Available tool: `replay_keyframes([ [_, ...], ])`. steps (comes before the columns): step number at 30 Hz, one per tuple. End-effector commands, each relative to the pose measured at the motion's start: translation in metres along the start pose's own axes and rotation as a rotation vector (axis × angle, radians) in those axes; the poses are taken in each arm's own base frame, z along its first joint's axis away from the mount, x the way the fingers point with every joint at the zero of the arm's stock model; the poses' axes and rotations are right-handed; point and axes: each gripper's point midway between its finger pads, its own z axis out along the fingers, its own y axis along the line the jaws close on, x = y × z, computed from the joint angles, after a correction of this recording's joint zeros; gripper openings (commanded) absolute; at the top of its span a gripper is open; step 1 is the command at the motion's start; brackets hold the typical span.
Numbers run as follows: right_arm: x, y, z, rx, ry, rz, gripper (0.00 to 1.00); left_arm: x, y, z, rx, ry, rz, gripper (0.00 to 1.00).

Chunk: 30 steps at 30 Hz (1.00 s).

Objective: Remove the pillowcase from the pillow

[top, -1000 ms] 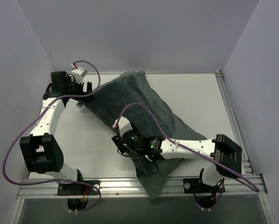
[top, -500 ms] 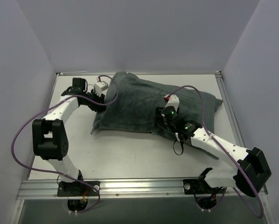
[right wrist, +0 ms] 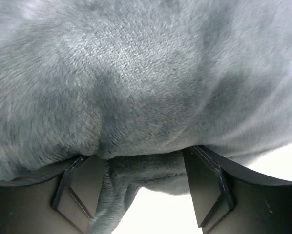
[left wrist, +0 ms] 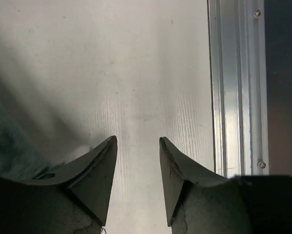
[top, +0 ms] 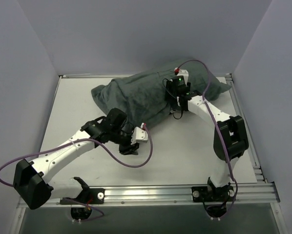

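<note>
White table [top: 185, 146], lilac-grey walls [top: 136, 34]. Dark grey pillowcase [top: 131, 95] bunched along the far edge. Right wrist view only: right gripper [right wrist: 143, 157] open at a fuzzy fold. Left wrist view: left gripper [left wrist: 136, 146] parted, empty, near aluminium rail [left wrist: 234, 87].

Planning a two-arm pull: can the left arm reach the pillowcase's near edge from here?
Probably yes. The left gripper hangs over bare table, jaws open, close beside the pillowcase; nothing stands between them, and grey cloth shows at its camera's left edge.
</note>
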Motion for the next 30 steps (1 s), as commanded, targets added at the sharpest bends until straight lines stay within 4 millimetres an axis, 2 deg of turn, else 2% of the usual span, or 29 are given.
replay_keyframes([
  [1,-0.055,0.028,-0.018,-0.086,-0.130,0.084,0.66,-0.010,0.004,-0.021,-0.035,-0.004,0.005,0.50],
  [2,-0.056,0.022,-0.022,-0.063,-0.134,0.104,0.67,-0.013,0.016,-0.030,-0.096,-0.008,-0.008,0.52],
  [3,-0.054,0.015,-0.027,-0.035,-0.129,0.127,0.68,-0.017,0.031,-0.043,-0.168,-0.024,-0.036,0.67],
  [4,-0.053,0.009,-0.033,-0.015,-0.136,0.157,0.70,-0.031,0.051,-0.064,-0.262,-0.085,-0.066,0.79],
  [5,-0.049,0.001,-0.049,0.013,-0.159,0.212,0.72,-0.021,0.085,-0.095,-0.391,-0.116,-0.144,0.87],
  [6,-0.046,0.002,-0.059,0.019,-0.177,0.218,0.76,-0.020,0.103,-0.116,-0.470,-0.146,-0.181,0.93],
  [7,-0.037,0.023,-0.077,-0.005,-0.193,0.191,0.77,-0.024,0.126,-0.139,-0.558,-0.193,-0.216,0.94],
  [8,-0.036,0.016,-0.098,0.058,-0.249,0.197,0.78,-0.004,0.152,-0.172,-0.677,-0.205,-0.289,0.95],
  [10,-0.022,0.030,-0.120,0.055,-0.254,0.194,0.79,0.014,0.179,-0.195,-0.748,-0.232,-0.374,0.97],
  [11,-0.012,0.050,-0.137,0.002,-0.255,0.200,0.79,0.018,0.188,-0.206,-0.771,-0.250,-0.401,0.97],
  [12,-0.005,0.059,-0.144,-0.019,-0.260,0.270,0.79,0.032,0.198,-0.222,-0.810,-0.263,-0.456,0.97],
  [13,-0.004,0.072,-0.156,-0.070,-0.283,0.320,0.79,0.049,0.209,-0.228,-0.822,-0.278,-0.532,0.97],
  [14,0.014,0.099,-0.171,-0.143,-0.278,0.330,0.79,0.056,0.215,-0.232,-0.828,-0.294,-0.562,0.97],
  [15,0.033,0.105,-0.170,-0.153,-0.282,0.410,0.79,0.068,0.220,-0.241,-0.854,-0.307,-0.603,0.97],
  [16,0.036,0.127,-0.176,-0.232,-0.309,0.483,0.79,0.078,0.225,-0.238,-0.851,-0.297,-0.629,0.97],
  [17,0.055,0.148,-0.179,-0.291,-0.285,0.499,0.79,0.083,0.226,-0.236,-0.853,-0.287,-0.639,0.97],
  [18,0.070,0.160,-0.173,-0.328,-0.258,0.522,0.79,0.092,0.227,-0.231,-0.855,-0.273,-0.656,0.97],
  [19,0.072,0.182,-0.173,-0.391,-0.234,0.574,0.80,0.096,0.226,-0.228,-0.850,-0.265,-0.662,0.97],
  [20,0.094,0.195,-0.155,-0.371,-0.200,0.539,0.80,0.099,0.225,-0.226,-0.849,-0.258,-0.665,0.97],
  [22,0.104,0.234,-0.151,-0.411,-0.184,0.481,0.82,0.106,0.222,-0.224,-0.862,-0.242,-0.672,0.97],
  [24,0.112,0.254,-0.150,-0.425,-0.171,0.460,0.84,0.107,0.218,-0.224,-0.869,-0.231,-0.664,0.97],
  [26,0.118,0.264,-0.143,-0.425,-0.165,0.496,0.84,0.107,0.212,-0.223,-0.868,-0.224,-0.648,0.97],
  [28,0.116,0.271,-0.142,-0.460,-0.182,0.540,0.99,0.107,0.206,-0.222,-0.863,-0.222,-0.638,0.97],
  [30,0.122,0.278,-0.136,-0.459,-0.178,0.528,1.00,0.105,0.203,-0.220,-0.852,-0.229,-0.631,0.97],
])
